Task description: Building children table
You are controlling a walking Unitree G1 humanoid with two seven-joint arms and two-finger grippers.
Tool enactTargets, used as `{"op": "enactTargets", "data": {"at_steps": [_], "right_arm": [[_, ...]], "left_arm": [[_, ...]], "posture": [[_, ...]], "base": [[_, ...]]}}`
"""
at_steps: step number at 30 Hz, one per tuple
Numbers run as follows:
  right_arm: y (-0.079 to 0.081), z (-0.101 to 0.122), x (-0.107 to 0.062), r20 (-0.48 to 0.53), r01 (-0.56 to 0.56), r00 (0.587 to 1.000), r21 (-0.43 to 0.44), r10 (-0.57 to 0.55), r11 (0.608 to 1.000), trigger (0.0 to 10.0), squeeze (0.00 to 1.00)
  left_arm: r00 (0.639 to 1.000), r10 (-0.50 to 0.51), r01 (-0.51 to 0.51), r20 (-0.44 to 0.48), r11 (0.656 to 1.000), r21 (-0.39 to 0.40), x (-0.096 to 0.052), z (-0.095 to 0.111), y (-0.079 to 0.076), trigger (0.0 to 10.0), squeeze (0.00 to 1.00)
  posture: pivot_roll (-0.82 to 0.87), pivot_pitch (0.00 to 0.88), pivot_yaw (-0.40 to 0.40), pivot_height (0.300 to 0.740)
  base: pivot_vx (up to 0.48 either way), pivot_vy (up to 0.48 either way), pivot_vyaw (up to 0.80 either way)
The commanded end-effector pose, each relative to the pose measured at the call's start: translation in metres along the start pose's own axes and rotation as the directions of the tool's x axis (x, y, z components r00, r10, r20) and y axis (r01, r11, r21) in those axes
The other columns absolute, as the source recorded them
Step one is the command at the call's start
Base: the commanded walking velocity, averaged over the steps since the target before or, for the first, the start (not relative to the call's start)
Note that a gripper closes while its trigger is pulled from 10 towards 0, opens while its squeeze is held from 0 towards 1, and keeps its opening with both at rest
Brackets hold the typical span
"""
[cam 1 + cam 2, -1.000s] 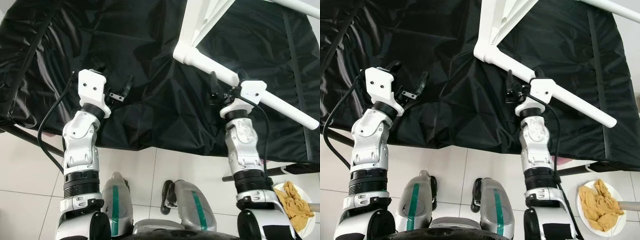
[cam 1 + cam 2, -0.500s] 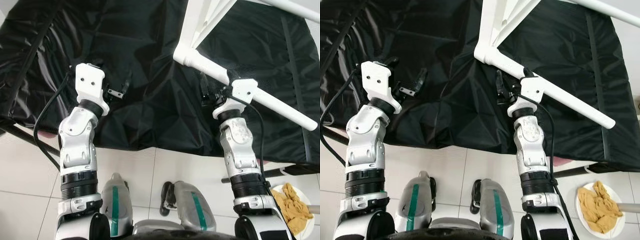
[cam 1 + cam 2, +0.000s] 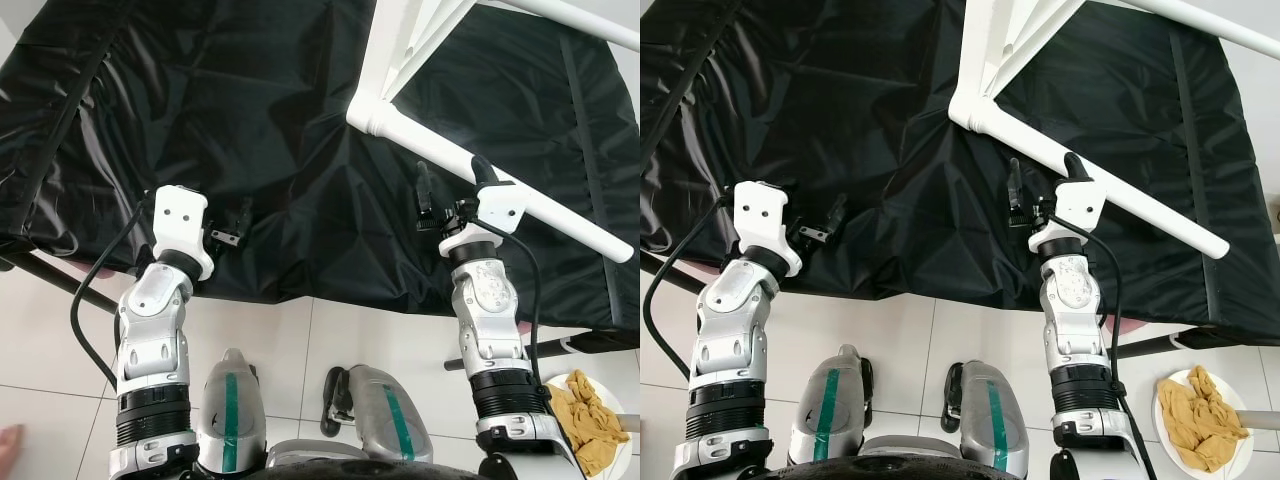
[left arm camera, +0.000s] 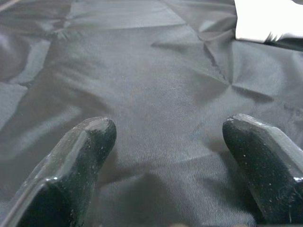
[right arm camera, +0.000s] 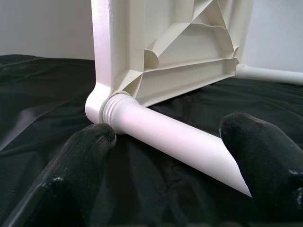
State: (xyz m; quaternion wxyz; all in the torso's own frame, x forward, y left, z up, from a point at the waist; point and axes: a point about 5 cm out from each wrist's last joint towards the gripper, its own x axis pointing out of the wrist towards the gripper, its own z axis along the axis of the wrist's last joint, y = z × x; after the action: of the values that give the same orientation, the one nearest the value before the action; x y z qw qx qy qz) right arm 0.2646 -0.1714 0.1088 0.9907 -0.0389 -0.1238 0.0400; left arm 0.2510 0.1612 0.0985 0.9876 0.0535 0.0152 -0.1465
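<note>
The right gripper (image 3: 450,185) is held with its 2 black fingers (image 5: 265,156) spread apart, nothing clamped between them, straddling the white table leg (image 3: 480,170) without visible contact. Compared with 0.5 s ago, it is seen shifted toward the robot's right along the leg, and its near finger, which was then standing off the leg on the cloth side, is now raised beside it. The leg is screwed into a ribbed socket (image 5: 111,111) at the corner of the white children's table top (image 5: 170,52), which is tipped on its edge on the black cloth (image 3: 220,100), its ribbed underside turned toward the wrist camera. A 2nd leg (image 5: 270,74) is seen at the far corner.

The left gripper (image 3: 235,222) is likewise released, its fingers (image 4: 75,161) parted over bare cloth close to the cloth's near edge. Since 0.5 s ago it is found drawn back toward the robot, lower over that edge.

On the tiled floor (image 3: 300,330), a white plate (image 3: 625,455) with a yellow rag (image 3: 590,410) is seen near the right arm.
</note>
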Motion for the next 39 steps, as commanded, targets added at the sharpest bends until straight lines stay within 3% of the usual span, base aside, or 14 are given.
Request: {"op": "enactTargets", "data": {"at_steps": [1,12,27,39], "right_arm": [[-0.003,-0.002,-0.002,-0.018,0.015,1.000,-0.002,-0.015,1.000,10.0,0.00],[-0.002,0.004,0.004,-0.002,0.036,0.999,-0.002,-0.036,0.999,10.0,0.00],[0.001,0.006,0.012,0.017,0.025,1.000,0.019,-0.025,1.000,10.0,0.00],[0.004,-0.001,0.015,-0.006,0.007,1.000,0.033,-0.007,0.999,10.0,0.00]], "left_arm": [[0.976,0.219,-0.214,0.023,0.969,-0.121,0.010,0.004,-0.015,10.0,0.00],[0.979,0.194,-0.188,0.058,0.978,-0.091,0.012,0.018,-0.016,10.0,0.00],[0.963,0.153,-0.146,0.223,0.988,-0.046,0.017,0.064,-0.007,10.0,0.00],[0.973,0.154,-0.147,0.174,0.988,-0.053,0.017,0.048,-0.006,10.0,0.00]], "posture": [[0.08,0.019,-0.053,0.740],[0.07,0.050,-0.049,0.740],[0.09,0.058,-0.052,0.740],[0.10,0.038,-0.057,0.740]], "base": [[0.000,0.000,0.00],[0.000,0.000,0.00],[0.000,0.000,0.00],[0.000,0.000,0.00]]}}
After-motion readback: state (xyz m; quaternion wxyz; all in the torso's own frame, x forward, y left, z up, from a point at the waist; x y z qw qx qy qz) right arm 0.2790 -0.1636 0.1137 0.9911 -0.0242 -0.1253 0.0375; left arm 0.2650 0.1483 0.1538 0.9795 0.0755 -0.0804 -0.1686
